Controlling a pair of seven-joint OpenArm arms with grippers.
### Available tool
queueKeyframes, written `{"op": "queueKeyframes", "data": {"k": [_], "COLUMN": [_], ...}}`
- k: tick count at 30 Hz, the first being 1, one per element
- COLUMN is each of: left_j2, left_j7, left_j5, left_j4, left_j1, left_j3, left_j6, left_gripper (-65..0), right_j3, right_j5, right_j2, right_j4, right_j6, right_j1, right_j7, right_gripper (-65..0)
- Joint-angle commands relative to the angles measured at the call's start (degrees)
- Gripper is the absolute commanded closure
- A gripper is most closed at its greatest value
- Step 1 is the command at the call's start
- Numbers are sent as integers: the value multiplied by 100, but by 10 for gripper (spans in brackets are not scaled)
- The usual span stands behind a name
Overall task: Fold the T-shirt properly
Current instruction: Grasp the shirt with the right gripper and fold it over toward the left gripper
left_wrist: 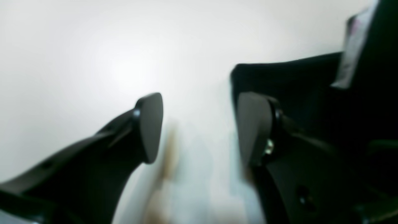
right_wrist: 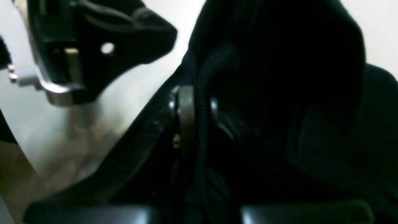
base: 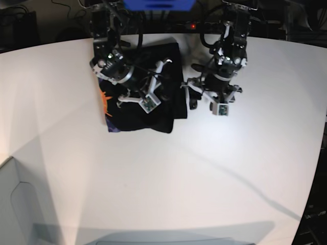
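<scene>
Overhead, white table (base: 163, 168), right pincer (right_wrist: 196, 121) clamping black T-shirt (base: 140, 115), left pincer (left_wrist: 199, 127) spread.

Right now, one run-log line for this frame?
left hand: open, empty, beside shirt edge | right hand: shut on T-shirt fabric | T-shirt: partly folded on white table, orange label showing | phase: fold underway

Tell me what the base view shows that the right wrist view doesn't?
Only the base view shows the whole scene: the white table, both arms, the T-shirt lying as a compact dark shape with its orange label, and the left claw beside it. Only the right wrist view shows, close up, the right claw shut on a ridged edge of the fabric. Both show the black shirt and the pale table.
</scene>
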Motion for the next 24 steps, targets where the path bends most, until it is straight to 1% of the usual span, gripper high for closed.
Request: {"op": "queueKeyframes", "data": {"k": [1, 4, 6, 8, 10, 13, 15, 19, 22, 24], "left_j2": [0, 0, 0, 0, 0, 0, -9, 8, -27, -36], "left_j7": [-106, -106, -106, -106, -106, -106, -106, -106, -106, -106], "left_j5": [-39, -39, -39, -39, -39, -39, -39, -66, -444, -787], "left_j4": [181, 313, 436, 603, 771, 964, 1061, 1192, 1157, 1140], "left_j1": [19, 116, 204, 327, 467, 634, 722, 837, 854, 881], "left_j3": [-66, -233, -374, -568, -849, -1192, -1491, -2080, -2466, -2669], "left_j6": [-21, -21, -21, -21, -30, -30, -30, -30, -30, -30], "left_gripper": [-382, -438, -474, -493, -497, -498, -498, -498, -497, -497], "right_j3": [-27, -27, -27, -27, -10, 8, 69, 790, 1221, 1405], "right_j5": [139, 139, 139, 139, 148, 148, 148, 148, 148, 148], "right_j2": [-32, 39, 39, 47, 47, 39, 39, 56, 47, 144], "right_j4": [101, 101, 154, 356, 769, 1315, 1446, 1446, 1455, 1455], "right_j6": [30, 30, 30, 30, 30, 30, 30, 30, 30, 30], "right_j1": [44, 27, -8, -114, -255, -404, -404, -281, -246, -175], "right_j7": [115, 115, 115, 141, 150, 150, 150, 159, 159, 159], "right_gripper": [-10, -107, -198, -264, -306, -317, -317, -317, -318, -319]}}
